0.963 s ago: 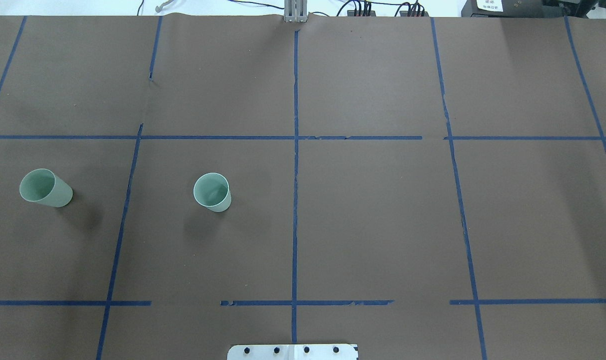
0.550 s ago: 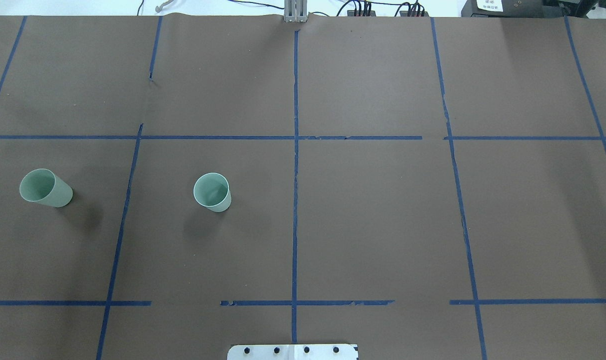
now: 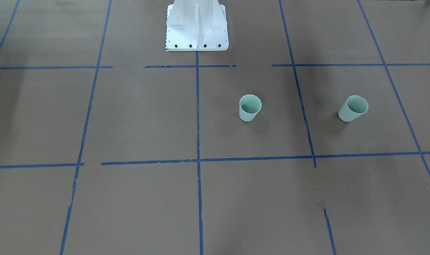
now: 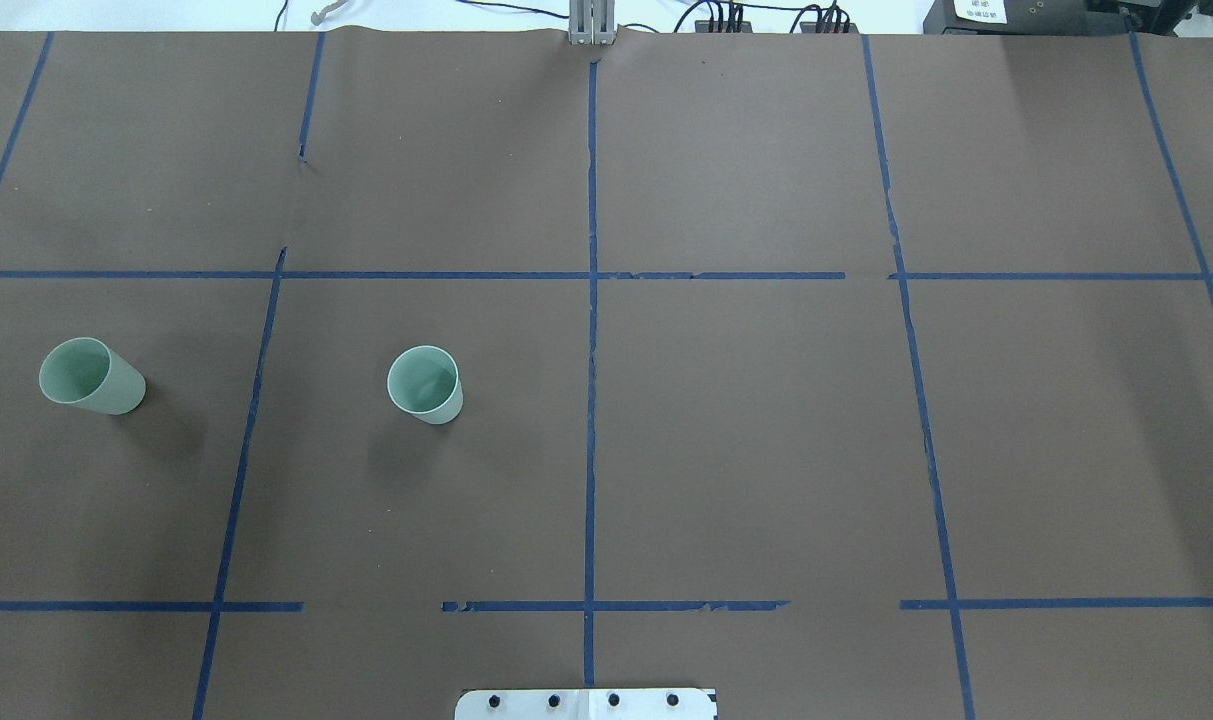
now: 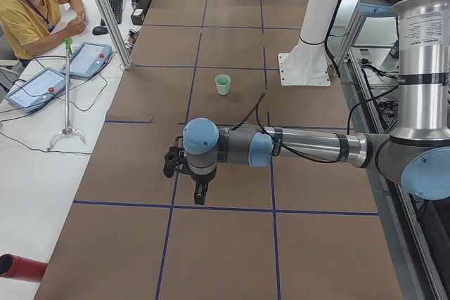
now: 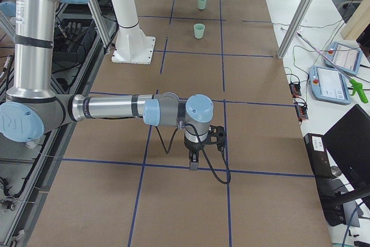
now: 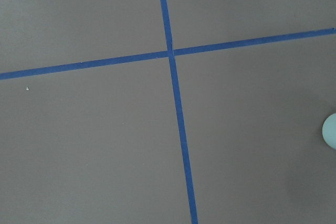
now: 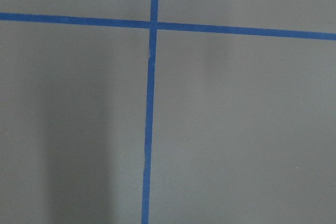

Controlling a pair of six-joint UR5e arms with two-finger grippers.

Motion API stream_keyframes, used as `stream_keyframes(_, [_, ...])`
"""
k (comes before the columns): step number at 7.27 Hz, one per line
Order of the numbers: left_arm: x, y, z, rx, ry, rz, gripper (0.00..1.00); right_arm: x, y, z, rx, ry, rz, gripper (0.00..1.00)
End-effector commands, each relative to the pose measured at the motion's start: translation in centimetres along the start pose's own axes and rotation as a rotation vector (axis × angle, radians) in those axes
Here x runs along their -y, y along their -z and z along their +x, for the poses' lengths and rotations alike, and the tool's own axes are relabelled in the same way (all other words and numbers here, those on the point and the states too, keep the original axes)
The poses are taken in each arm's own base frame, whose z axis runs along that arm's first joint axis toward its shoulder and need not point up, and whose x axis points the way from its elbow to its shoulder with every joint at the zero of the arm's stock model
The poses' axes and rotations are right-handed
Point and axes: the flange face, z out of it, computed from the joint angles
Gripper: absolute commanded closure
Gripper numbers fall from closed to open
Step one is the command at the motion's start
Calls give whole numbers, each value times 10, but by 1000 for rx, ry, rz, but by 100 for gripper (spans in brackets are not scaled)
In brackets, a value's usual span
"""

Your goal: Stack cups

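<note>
Two pale mint-green cups stand upright and apart on the brown table. In the overhead view one cup is at the far left and the other cup is nearer the centre line; the front view shows them too. My left gripper shows only in the left side view, hanging above the table, and I cannot tell its state. My right gripper shows only in the right side view, far from both cups, state unclear. A mint edge shows in the left wrist view.
Blue tape lines grid the brown table. The white robot base stands at the table's near edge. A seated operator and tablets are beside the table; more pendants lie on the side desk.
</note>
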Motion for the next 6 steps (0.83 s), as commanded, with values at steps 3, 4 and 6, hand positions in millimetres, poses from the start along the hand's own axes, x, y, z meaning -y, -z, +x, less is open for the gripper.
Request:
stream_keyframes(3, [19,-63,106,-61,14,9,0,0,0,0,0,0,0,0])
stream_keyframes(4, [17,-71,116,-63,50,-7,0,0,0,0,0,-1,1,0])
stream_keyframes(6, [13,-108,148,28,95,15,0,0,0,0,0,-1,1,0])
